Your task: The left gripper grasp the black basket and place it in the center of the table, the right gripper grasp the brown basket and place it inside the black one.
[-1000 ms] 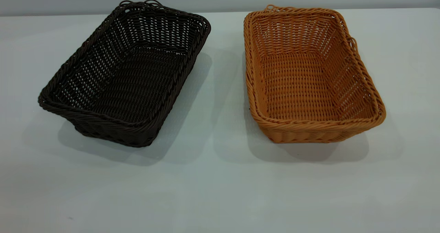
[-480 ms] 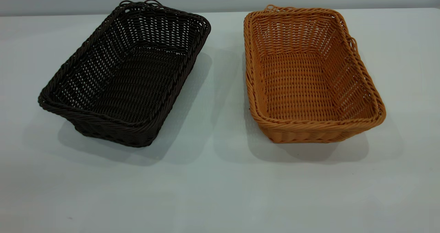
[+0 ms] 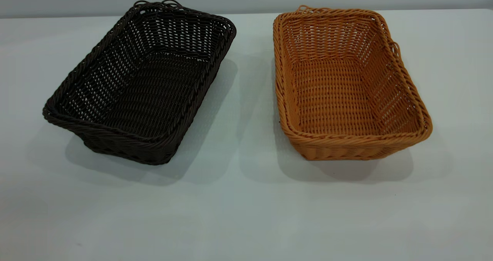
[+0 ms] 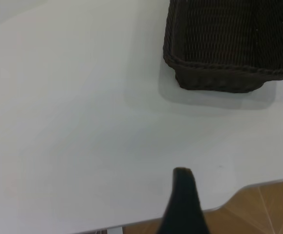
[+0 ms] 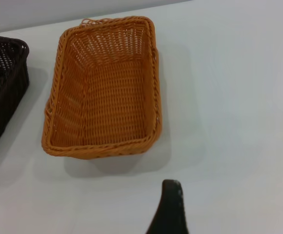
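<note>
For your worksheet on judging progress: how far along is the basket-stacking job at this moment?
Nothing looks done. The black basket sits left of centre on the table, and the brown basket stands apart at its right, both empty. Neither is held; only a dark tip of each gripper shows in its wrist view. Centring the black basket and nesting the brown one remain.

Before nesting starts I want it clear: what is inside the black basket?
Nothing: the black basket shows only its bare woven floor and walls. The table beneath its base is bare.
</note>
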Tool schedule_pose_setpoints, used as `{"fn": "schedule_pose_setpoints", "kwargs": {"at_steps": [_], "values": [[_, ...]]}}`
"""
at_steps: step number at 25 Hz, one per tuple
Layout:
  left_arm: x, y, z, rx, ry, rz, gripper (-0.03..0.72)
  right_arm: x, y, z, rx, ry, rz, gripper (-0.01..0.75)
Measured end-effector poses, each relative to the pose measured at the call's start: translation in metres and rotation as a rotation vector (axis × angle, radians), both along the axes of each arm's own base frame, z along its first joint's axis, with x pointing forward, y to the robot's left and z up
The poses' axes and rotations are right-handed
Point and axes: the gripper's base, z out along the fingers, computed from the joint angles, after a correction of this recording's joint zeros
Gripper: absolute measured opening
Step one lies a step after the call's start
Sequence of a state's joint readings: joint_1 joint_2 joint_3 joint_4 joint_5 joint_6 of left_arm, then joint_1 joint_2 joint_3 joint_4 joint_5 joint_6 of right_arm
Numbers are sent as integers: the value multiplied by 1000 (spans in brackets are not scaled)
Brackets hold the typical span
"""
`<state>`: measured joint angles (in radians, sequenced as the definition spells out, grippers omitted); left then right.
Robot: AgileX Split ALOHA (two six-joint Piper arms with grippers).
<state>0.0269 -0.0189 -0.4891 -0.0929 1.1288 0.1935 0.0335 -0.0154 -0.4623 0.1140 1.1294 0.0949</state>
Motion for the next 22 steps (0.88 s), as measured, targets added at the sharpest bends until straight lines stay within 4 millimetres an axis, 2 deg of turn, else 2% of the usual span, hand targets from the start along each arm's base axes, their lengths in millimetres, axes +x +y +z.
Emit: {"fn": "schedule_pose_setpoints", "kwargs": {"at_steps": [5,9,14,17,22], "values": [[1,1,7,-42,-37,47,514,6,9,8,99,-35,53,559],[17,3,23,-52,-29,81,512,38,14,18,106,-10,94,559],[62,6,29,-42,50,93,511,89,21,14,138,110,142,559],[91,7,26,-42,113,98,511,119,28,2,213,235,175,556],[132,7,17,-58,159,95,511,164,46,-30,365,433,278,555]]}}
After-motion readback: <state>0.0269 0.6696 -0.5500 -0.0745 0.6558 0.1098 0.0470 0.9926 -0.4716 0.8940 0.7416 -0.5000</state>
